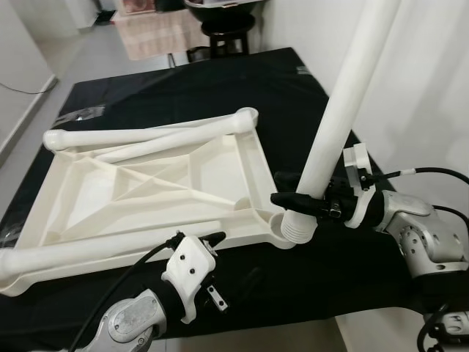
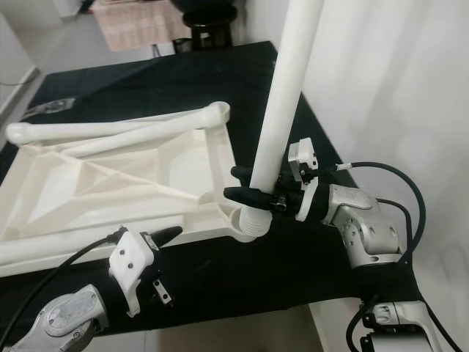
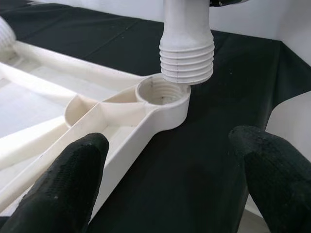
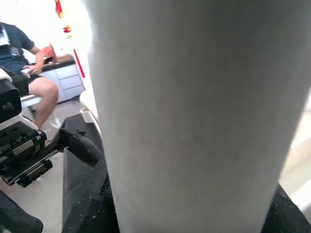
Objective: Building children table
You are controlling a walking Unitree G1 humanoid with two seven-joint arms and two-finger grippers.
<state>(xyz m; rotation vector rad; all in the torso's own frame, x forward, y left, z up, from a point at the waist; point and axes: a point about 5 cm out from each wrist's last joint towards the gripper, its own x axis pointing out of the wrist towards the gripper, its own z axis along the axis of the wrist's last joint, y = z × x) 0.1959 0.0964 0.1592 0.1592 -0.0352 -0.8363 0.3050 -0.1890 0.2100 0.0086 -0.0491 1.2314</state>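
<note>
Head view: tabletop (image 1: 146,198) lies underside up on black bench (image 1: 220,81), two legs (image 1: 139,136) already on its far and near edges. Right gripper (image 1: 297,189) has fingers closed on a third leg (image 1: 344,95), held near-upright, slightly tilted, threaded end (image 1: 297,227) at the near-right corner socket. Left gripper (image 1: 198,240) sits beside the near edge, fingers spread, holding nothing.
Left wrist view: threaded end (image 3: 187,58) just above socket (image 3: 163,94), off-centre, not seated; fingers (image 3: 73,184) apart.
Right wrist view: leg (image 4: 194,111) close up; seated person (image 4: 24,58) in background.
</note>
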